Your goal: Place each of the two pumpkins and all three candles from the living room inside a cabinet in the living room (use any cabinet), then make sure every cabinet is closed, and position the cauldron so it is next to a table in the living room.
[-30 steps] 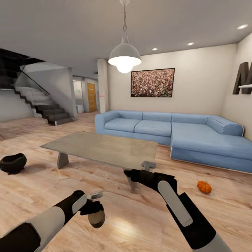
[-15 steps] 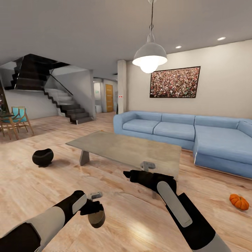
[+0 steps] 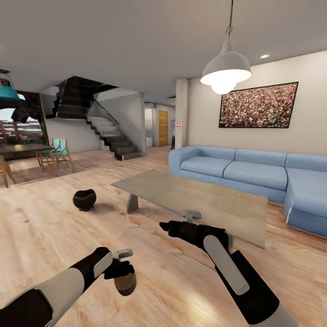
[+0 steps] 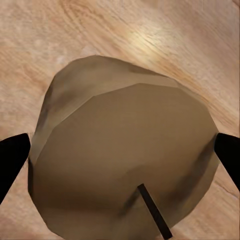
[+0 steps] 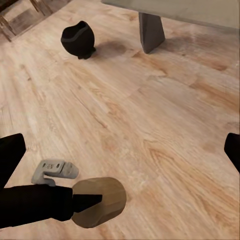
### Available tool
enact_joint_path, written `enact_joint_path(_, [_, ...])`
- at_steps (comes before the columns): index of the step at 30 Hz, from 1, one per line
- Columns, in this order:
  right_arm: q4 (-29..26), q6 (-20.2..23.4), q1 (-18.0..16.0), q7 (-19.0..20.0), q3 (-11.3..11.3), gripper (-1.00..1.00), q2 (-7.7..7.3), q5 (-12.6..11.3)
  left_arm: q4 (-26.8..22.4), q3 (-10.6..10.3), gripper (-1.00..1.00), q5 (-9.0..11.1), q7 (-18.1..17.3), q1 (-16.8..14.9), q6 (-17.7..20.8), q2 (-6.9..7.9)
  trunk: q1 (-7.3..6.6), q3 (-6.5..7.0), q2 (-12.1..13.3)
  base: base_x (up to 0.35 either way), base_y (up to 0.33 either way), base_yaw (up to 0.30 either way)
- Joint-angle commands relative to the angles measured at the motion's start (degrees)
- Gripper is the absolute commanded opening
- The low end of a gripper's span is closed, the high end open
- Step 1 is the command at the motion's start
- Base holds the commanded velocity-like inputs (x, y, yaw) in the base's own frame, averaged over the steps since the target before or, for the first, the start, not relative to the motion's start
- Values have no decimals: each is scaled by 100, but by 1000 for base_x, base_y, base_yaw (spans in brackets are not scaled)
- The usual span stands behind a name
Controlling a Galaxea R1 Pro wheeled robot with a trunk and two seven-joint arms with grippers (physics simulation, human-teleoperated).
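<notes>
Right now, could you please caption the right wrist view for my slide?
Left gripper holding a candle above the wood floor, cauldron beyond.

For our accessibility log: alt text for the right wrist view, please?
The left hand holds a brown candle above a light wooden floor. Farther off, a black cauldron sits on the floor, apart from a grey table leg. The right hand's dark fingertips show at the edges.

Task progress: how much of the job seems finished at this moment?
Nothing visibly finished. In hand: the left gripper is shut on a candle; the right gripper is open and empty. Left: the candle must go into a cabinet, and the cauldron sits on the floor apart from the coffee table.
</notes>
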Motion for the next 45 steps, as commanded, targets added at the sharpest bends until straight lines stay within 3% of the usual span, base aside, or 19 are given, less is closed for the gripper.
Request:
enact_joint_path(1, [-8,1,-6,-59,10,100,-5,-55,-12,-24,-100,35,16,-5,17,4,0,-5,-3,103,20,289])
enact_joint_path(26, [-7,1,-6,-59,14,100,-5,-55,-12,-24,-100,32,16,-5,5,4,0,50,-3,13,2,289])
enact_joint_path(33, [-1,1,-6,-59,101,100,-5,-49,-12,-24,-100,26,11,-5,-2,4,0,65,-3,20,0,289])
enact_joint_path(45, [-27,-6,-6,-53,144,100,-5,-40,-12,-23,-100,26,11,-5,-21,12,0,75,-3,254,103,158])
